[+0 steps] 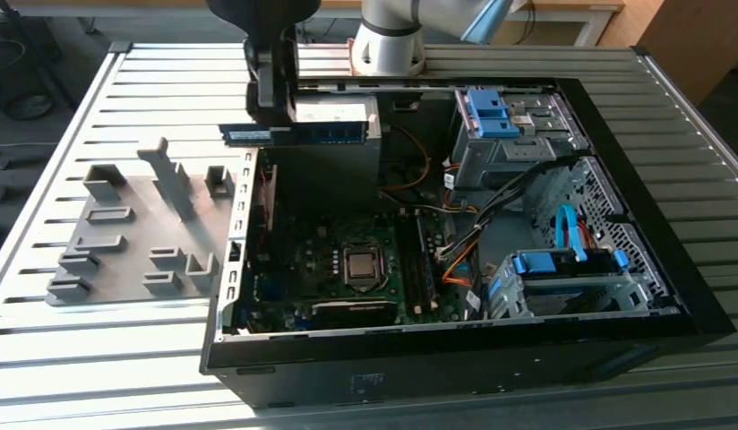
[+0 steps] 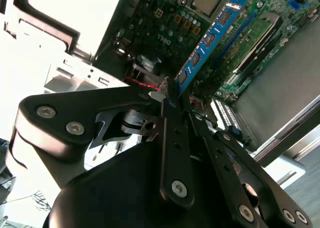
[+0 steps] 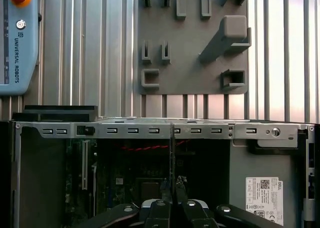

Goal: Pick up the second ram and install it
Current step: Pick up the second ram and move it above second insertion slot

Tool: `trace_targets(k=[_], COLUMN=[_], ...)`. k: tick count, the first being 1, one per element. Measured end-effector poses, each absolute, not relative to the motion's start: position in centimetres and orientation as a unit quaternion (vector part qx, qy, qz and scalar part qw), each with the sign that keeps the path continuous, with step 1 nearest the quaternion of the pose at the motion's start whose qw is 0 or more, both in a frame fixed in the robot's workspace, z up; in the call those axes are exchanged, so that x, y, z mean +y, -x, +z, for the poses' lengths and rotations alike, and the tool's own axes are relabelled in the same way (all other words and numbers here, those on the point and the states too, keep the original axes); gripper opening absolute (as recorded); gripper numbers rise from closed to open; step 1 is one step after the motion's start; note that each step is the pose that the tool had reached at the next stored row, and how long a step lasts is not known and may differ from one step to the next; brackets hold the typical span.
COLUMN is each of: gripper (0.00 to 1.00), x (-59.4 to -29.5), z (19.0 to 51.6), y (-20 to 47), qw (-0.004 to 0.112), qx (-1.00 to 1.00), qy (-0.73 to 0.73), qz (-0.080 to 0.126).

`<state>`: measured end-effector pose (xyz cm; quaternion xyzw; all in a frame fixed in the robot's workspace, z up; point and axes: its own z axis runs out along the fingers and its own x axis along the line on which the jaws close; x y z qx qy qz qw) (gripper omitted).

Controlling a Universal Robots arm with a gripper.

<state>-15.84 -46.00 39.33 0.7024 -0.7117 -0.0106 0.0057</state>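
Up above one corner of the open computer case (image 1: 345, 363), the gripper (image 1: 269, 128) is clamping its fingers shut on the second ram (image 1: 327, 133) near its middle, so the blue stick is hanging level over the case, clear of the motherboard (image 1: 309, 260) down inside it.

Hard daylight all over this one. In the exterior view the slatted table (image 1: 58, 358) glares almost white out to the side of the gripper (image 1: 271, 130). The open computer case (image 1: 465, 376) right below it sits in deep shadow, with the board only dimly lit. In the second wrist view the pale panel (image 2: 75, 17) beside the gripper is blown out to pure white, while the second ram (image 2: 210, 35) ahead of it catches clean light. In the first wrist view bright streaks run down the slats beyond the gripper, and the grey fixture plate (image 3: 192, 47) looks flat and evenly lit.
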Motion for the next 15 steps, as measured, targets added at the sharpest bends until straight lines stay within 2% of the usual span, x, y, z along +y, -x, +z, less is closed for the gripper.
trace_targets(k=[15], gripper=[0.14], x=[-46.0], z=[39.3], y=[12.8], qw=[0.006], qx=[-0.712], qy=[-0.702], qz=[-0.011])
